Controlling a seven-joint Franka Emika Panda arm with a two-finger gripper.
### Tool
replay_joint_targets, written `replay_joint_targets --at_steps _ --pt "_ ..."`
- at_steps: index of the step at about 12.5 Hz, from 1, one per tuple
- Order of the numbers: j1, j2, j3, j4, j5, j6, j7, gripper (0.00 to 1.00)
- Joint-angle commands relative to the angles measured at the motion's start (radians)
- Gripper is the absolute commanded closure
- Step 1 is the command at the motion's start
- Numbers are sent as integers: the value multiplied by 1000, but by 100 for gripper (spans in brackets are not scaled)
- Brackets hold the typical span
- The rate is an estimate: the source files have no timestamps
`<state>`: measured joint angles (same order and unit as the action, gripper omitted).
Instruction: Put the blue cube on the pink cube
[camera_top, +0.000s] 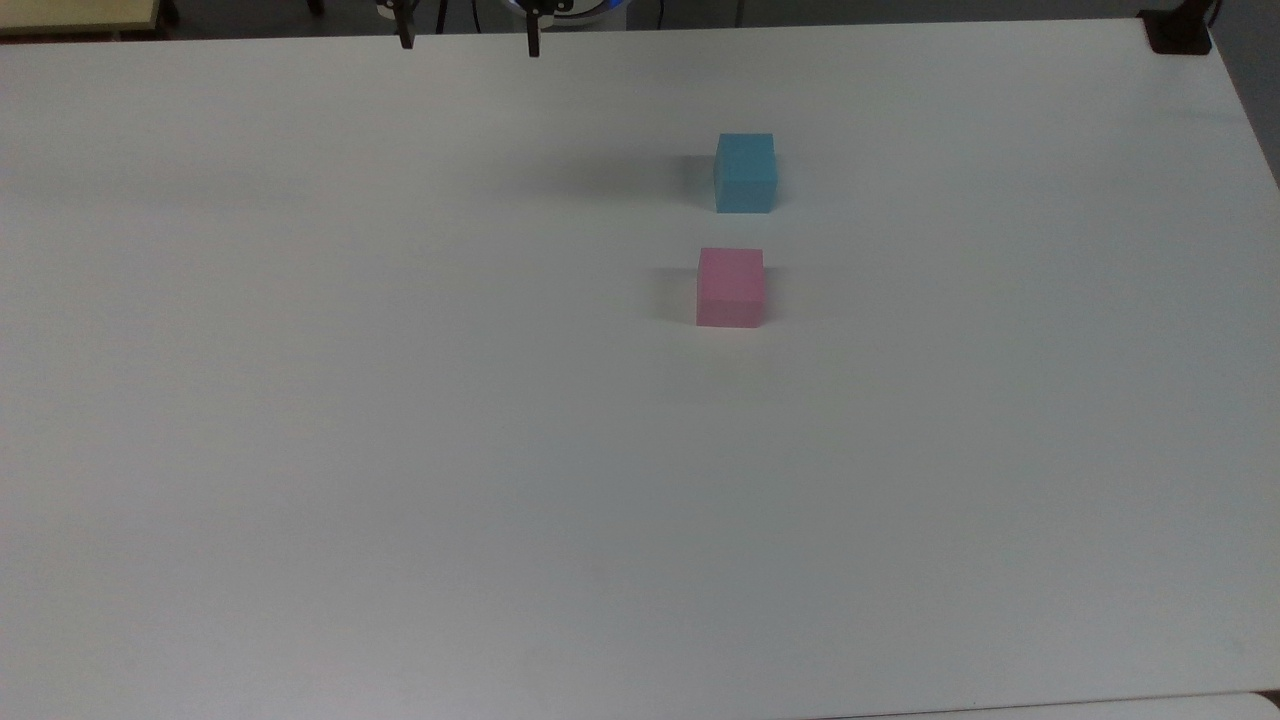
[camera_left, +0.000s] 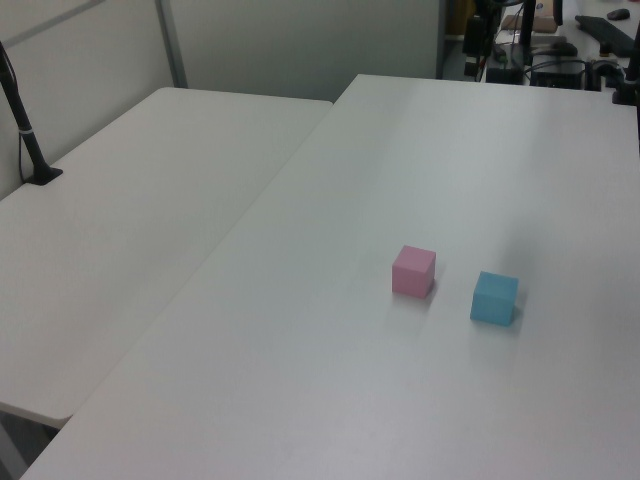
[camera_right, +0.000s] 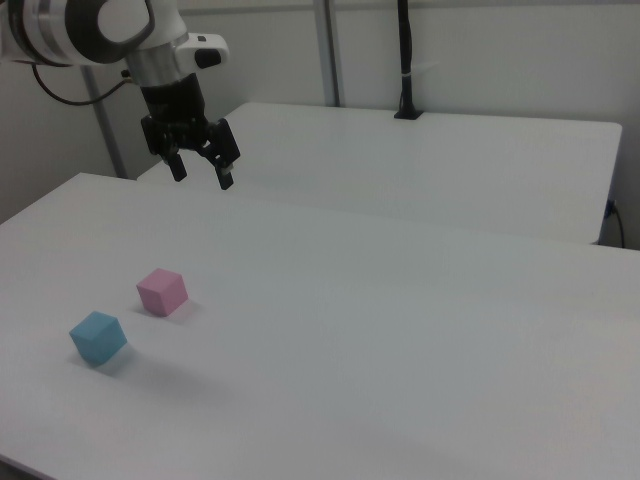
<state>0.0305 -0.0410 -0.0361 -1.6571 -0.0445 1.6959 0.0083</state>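
White table (camera_top: 400, 400), blue cube (camera_top: 746, 172) near pink cube (camera_top: 730, 287), apart.

Robotics lab: bare white tables (camera_left: 150, 200) pushed together, partition walls (camera_right: 480, 60) behind, a clamped black pole (camera_right: 405, 60), cabled equipment (camera_left: 560, 50) at far edge.

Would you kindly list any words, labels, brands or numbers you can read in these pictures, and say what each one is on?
There is no readable text.
The blue cube has plain faces, with no label.
The pink cube has plain faces too.
The table bears no marking.
The gripper and arm show no legible brand or number.
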Motion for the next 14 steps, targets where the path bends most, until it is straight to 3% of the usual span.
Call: replay_joint_targets --at_steps 1,14 --pt "19 -10 -24 7 47 -30 -13 0" --pt "26 -10 -15 -6 49 -28 -14 0"
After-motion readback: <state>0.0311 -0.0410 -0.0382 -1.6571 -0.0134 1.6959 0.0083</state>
